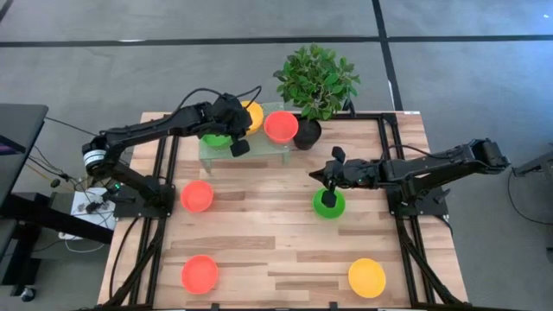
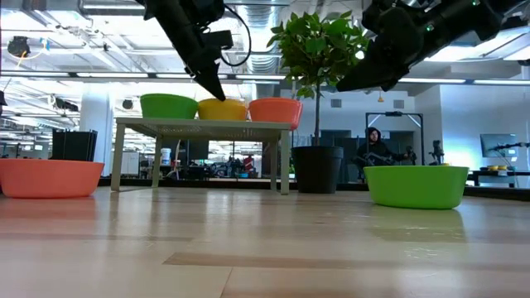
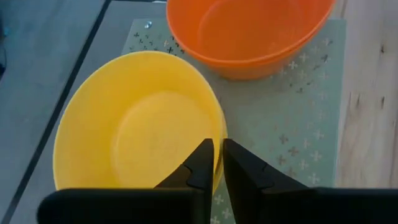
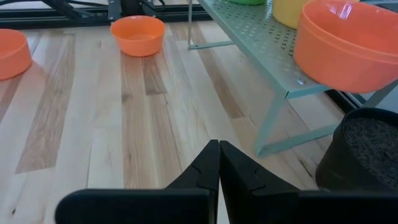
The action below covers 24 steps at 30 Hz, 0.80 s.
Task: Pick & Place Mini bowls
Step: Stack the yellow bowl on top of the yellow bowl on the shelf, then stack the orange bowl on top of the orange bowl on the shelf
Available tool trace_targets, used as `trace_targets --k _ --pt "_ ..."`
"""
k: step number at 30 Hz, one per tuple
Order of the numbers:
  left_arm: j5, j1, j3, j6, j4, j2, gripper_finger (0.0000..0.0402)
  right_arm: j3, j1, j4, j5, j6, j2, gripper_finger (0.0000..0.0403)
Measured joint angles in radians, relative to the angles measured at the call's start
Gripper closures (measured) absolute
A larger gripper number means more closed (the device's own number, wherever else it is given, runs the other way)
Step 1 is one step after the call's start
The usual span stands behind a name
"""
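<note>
A low pale-green shelf point(image 1: 259, 154) at the table's far side carries a green bowl point(image 2: 168, 106), a yellow bowl point(image 3: 137, 130) and a red-orange bowl point(image 3: 249, 31), all on their bases. My left gripper point(image 3: 217, 149) is over the yellow bowl, slightly open, with its fingers astride the rim. A second green bowl point(image 1: 328, 206) sits on the table at right of centre. Well above it hangs my right gripper point(image 4: 219, 146), shut and empty. My left gripper has one finger point(image 3: 202, 158) inside the yellow bowl and the other outside, at the rim point(image 3: 219, 134) on the side facing the table's middle. It comes slanting down from above. A narrow gap shows between the fingers; whether they touch the wall I cannot tell. The bowl stands upright on the shelf.
Two red-orange bowls point(image 1: 197, 195) point(image 1: 200, 273) lie on the table's left half and a yellow one point(image 1: 366, 277) at the near right. A leafy plant in a black pot point(image 1: 307, 131) stands just right of the shelf. Bare wood lies in the middle.
</note>
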Motion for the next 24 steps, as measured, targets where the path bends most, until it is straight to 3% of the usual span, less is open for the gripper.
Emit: trace_targets --k 15,24 --pt "-0.017 -0.042 -0.002 -0.011 0.005 0.000 0.0323 0.000 0.000 -0.008 0.000 0.001 0.000 0.0399" --pt "-0.326 -0.178 -0.002 -0.007 0.009 -0.003 0.0322 0.000 0.000 -0.009 0.000 0.002 0.000 0.0399"
